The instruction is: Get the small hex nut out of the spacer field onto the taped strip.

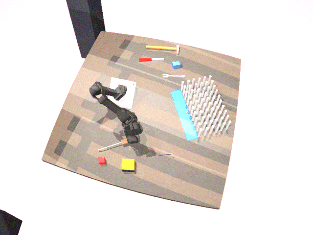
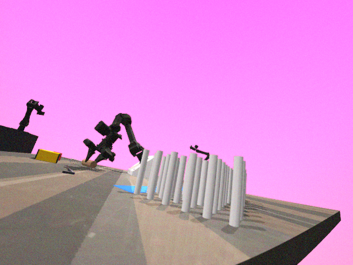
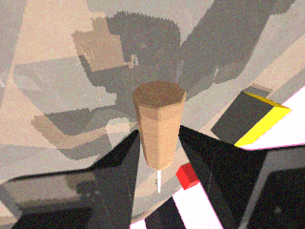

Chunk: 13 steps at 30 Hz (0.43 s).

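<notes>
My gripper (image 1: 126, 141) (image 2: 90, 163) (image 3: 158, 132) is shut on the wooden handle (image 1: 123, 141) (image 2: 87, 163) (image 3: 159, 112) of a tool, low over the table. The tool's pale shaft (image 1: 109, 146) (image 3: 159, 181) points away to the left in the top view; whether it touches the table I cannot tell. The small hex nut (image 1: 187, 112) lies on the blue taped strip (image 1: 180, 106) (image 2: 128, 188), near the edge by the spacers. The grey metal spacers (image 1: 208, 110) (image 2: 186, 185) stand upright in rows; no tool shows among them.
A yellow block (image 1: 128, 164) (image 2: 47, 156) (image 3: 267, 126) and a red cube (image 1: 101, 160) (image 3: 187, 176) lie near the held tool. A thin dark tool (image 1: 165, 154) (image 2: 68, 171) lies right of them. A hammer (image 1: 161, 47), red-handled tool (image 1: 145, 59), blue block (image 1: 176, 64) and fork-ended wrench (image 1: 174, 76) lie at the back.
</notes>
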Available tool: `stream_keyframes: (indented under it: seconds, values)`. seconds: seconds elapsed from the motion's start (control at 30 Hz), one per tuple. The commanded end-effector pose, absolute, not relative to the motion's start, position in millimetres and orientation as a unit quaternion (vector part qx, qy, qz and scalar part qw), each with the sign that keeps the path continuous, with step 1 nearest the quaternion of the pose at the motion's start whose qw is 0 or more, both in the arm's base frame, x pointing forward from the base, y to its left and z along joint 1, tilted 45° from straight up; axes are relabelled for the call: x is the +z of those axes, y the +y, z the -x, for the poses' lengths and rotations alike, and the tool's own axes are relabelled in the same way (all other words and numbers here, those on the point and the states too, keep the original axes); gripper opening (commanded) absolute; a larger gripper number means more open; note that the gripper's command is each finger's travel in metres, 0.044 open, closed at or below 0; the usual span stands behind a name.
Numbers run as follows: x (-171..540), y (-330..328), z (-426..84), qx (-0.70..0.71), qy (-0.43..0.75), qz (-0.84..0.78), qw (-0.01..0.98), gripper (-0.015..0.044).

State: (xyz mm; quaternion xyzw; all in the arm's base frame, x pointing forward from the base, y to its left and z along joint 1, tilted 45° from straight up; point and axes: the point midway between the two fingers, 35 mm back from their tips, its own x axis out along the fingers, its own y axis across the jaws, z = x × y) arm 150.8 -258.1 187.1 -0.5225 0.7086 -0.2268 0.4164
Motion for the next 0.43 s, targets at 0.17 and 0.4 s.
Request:
stream_keyframes:
  seconds: [0.17, 0.4]
  values:
    - [187.4, -258.0, -150.9, -0.227, 0.709, 0.522, 0.417, 0.0263]
    - [187.4, -258.0, -150.9, -0.227, 0.709, 0.522, 0.417, 0.044]
